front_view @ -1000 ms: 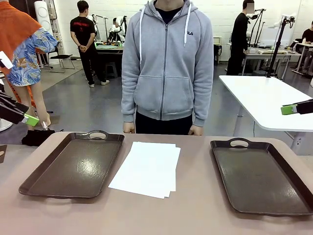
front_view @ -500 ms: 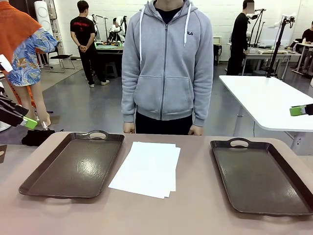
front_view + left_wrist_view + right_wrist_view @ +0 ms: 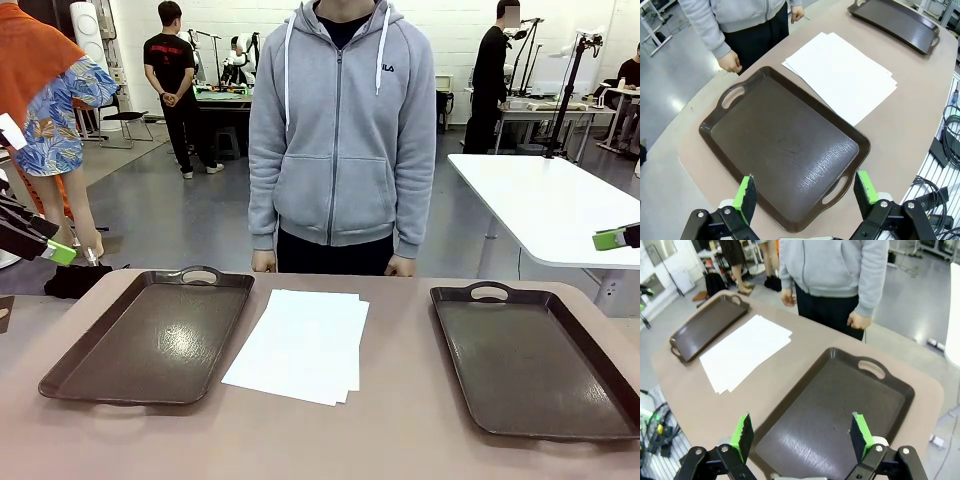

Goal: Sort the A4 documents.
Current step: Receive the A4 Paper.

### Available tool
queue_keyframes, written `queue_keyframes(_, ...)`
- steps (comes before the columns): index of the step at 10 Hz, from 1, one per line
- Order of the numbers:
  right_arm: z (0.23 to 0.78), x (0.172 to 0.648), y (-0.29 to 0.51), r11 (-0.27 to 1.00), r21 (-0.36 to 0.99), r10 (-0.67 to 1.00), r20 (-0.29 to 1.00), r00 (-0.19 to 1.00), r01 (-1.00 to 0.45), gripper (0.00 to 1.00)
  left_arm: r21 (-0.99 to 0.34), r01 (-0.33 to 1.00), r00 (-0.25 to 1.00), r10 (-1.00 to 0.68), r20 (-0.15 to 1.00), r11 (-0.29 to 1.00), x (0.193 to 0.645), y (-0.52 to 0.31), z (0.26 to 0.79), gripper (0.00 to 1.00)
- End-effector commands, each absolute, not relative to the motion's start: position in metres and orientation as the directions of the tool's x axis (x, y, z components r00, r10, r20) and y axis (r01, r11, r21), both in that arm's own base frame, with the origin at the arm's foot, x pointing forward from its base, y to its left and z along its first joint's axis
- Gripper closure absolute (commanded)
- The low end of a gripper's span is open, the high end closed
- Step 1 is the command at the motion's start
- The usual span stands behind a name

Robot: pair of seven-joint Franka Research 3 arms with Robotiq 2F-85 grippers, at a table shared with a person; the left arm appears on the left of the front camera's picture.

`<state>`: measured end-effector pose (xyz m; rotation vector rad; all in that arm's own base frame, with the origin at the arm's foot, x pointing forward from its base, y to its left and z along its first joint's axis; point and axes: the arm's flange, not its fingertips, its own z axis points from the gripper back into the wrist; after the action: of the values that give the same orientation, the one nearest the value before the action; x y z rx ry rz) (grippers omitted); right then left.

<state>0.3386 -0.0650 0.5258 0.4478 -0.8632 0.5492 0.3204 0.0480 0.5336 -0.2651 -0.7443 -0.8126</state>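
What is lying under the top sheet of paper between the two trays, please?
Under the top sheet of the A4 documents, edges of more white sheets peek out, resting on the table. Their count and faces are covered.

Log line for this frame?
left gripper: open, raised, facing left tray | right gripper: open, raised, facing right tray | paper stack: on table between trays, untouched | trays: no sheets in either | person: standing at far side

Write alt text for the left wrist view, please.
The left gripper, jaws wide open, hangs above the near handle end of an empty brown tray. Beside it a slightly fanned stack of A4 documents lies on the tan table, with a second brown tray beyond and a person in a grey hoodie standing at the table edge.
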Motion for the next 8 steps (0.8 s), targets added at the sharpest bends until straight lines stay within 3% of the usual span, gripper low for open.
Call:
queue_keyframes(1,0.5132,0.323,-0.062,0.772,0.11,0.344,0.756,0.557,-0.626,0.0,0.066,0.748,0.43,-0.558,0.709,0.661,0.275,0.0267,0.4753,0.0)
queue_keyframes(8,0.5217,0.3293,-0.0607,0.766,0.132,0.342,0.745,0.573,-0.629,0.0,0.051,0.744,0.454,-0.56,0.694,0.666,0.281,0.02,0.4779,0.0)
